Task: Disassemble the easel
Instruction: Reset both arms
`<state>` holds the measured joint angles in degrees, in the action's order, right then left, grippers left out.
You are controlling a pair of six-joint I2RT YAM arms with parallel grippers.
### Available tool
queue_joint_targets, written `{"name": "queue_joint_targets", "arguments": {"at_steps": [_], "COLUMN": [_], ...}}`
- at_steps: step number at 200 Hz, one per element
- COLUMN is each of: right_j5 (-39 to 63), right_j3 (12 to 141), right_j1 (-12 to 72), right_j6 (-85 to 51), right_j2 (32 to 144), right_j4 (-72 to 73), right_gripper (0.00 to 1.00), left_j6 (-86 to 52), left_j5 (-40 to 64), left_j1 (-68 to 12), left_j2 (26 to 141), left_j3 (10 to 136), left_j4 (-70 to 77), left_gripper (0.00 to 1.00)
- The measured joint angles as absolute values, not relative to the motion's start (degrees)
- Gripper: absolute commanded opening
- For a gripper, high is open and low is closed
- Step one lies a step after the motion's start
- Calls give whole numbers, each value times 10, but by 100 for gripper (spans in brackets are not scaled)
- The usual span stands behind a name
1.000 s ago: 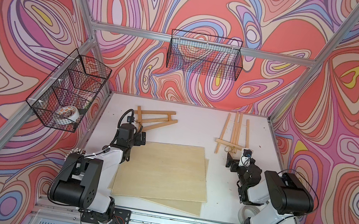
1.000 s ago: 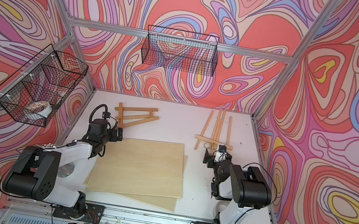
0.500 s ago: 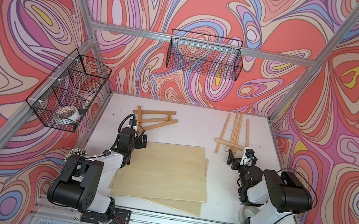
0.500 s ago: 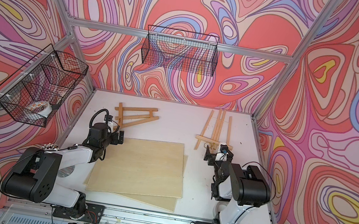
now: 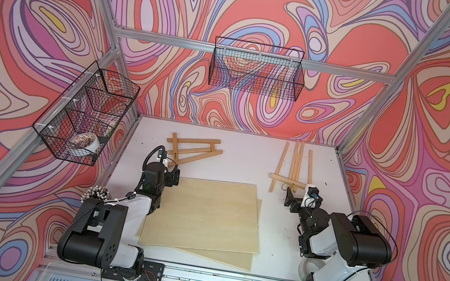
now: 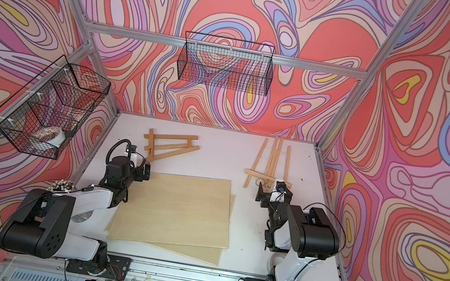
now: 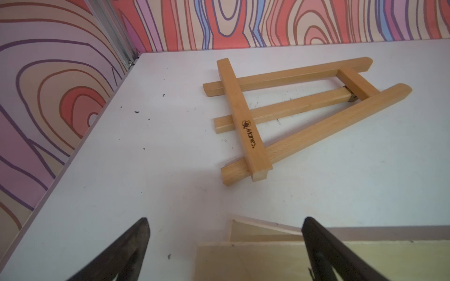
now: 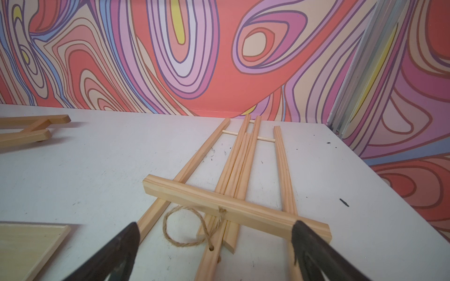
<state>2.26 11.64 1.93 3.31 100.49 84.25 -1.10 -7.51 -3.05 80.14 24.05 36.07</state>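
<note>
Near the bench's (image 8: 85,170) back right corner lies the slatted easel (image 8: 239,170), flat, just ahead of my right gripper (image 8: 215,227), spread wide and empty. Light, thin, probably brittle: I'd pinch its crossbar (image 8: 255,214). My left gripper (image 7: 226,220), equally wide, faces the stouter easel (image 7: 243,116) back left.

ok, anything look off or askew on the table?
Minor only. The lower plywood board sits askew under the upper plywood board, its edges sticking out. Also dark specks litter the table near the thin easel, whose twine loop lies loose. No visible damage.
</note>
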Motion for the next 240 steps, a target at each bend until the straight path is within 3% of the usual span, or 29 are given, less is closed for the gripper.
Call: {"name": "queue_joint_targets", "arguments": {"at_steps": [42,91,142,240], "right_j5": [21,-12,-69,-77], "right_j3": [116,123,269,269], "right_j1": [20,19,16,12], "right_j6": [33,23,-8,-12], "right_j2": [1005,1005,991,987], "right_j4": [843,837,636,557], "right_gripper": [98,98,98,98], "left_j6": [6,7,-7,-11], "left_j5": [-27,28,25,21], "left_j1": [-25,-1,7,7], "left_j2": [863,879,879,879], "left_j3": [185,207,221,221], "left_j4": [484,488,486,486], "left_gripper": [100,100,100,100]}}
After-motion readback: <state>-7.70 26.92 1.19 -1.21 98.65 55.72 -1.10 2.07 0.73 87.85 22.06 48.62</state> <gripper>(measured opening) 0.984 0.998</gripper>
